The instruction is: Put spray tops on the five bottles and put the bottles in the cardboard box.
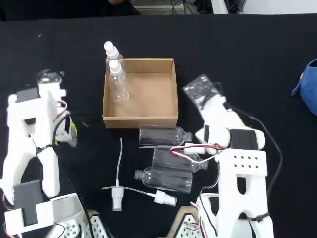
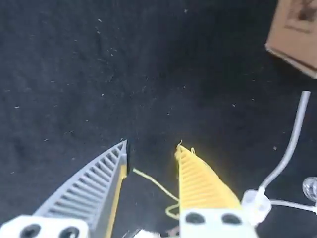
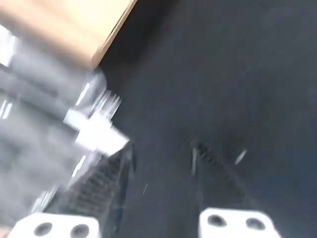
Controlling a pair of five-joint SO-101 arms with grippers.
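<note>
A cardboard box [image 1: 148, 94] stands mid-table with one spray-topped bottle [image 1: 118, 82] inside it. A second topped bottle [image 1: 111, 51] leans at its far left corner. Three clear bottles without tops lie in front of the box [image 1: 163, 135], [image 1: 176, 159], [image 1: 163, 179]. Two spray tops with long tubes [image 1: 118, 196], [image 1: 166, 199] lie near the front edge. My left gripper [image 2: 151, 146] is open over bare cloth, left of the box, with a spray top [image 2: 257, 201] beside it. My right gripper [image 3: 161, 146] is open beside a bottle neck [image 3: 94, 131], right of the box [image 3: 64, 29].
The black cloth [image 1: 247, 59] covers the whole table. A blue object [image 1: 308, 91] sits at the right edge. The box corner [image 2: 297, 34] shows beyond the left gripper. Both white arm bases [image 1: 34, 148], [image 1: 242, 188] stand at the front.
</note>
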